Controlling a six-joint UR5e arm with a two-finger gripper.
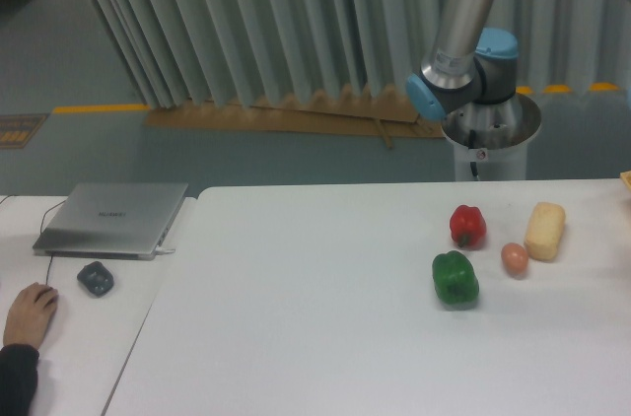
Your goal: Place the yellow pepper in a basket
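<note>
Claw and yellow pepper both out of frame, state untold. Right on white table point(315, 337): red pepper point(467, 225), green pepper point(455, 277), pale block point(544, 231), egg point(514, 257); wide bare stretch centre-left.

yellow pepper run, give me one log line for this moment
yellow pepper: not in view | gripper: not in view | basket: only edge in view | table: green pepper, red pepper, egg, pale-yellow block

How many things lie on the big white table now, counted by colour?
Red: 1, the red pepper
Green: 1, the green pepper
Pale yellow: 1, the block
Orange-pink: 1, the small round thing
Total: 4
</note>
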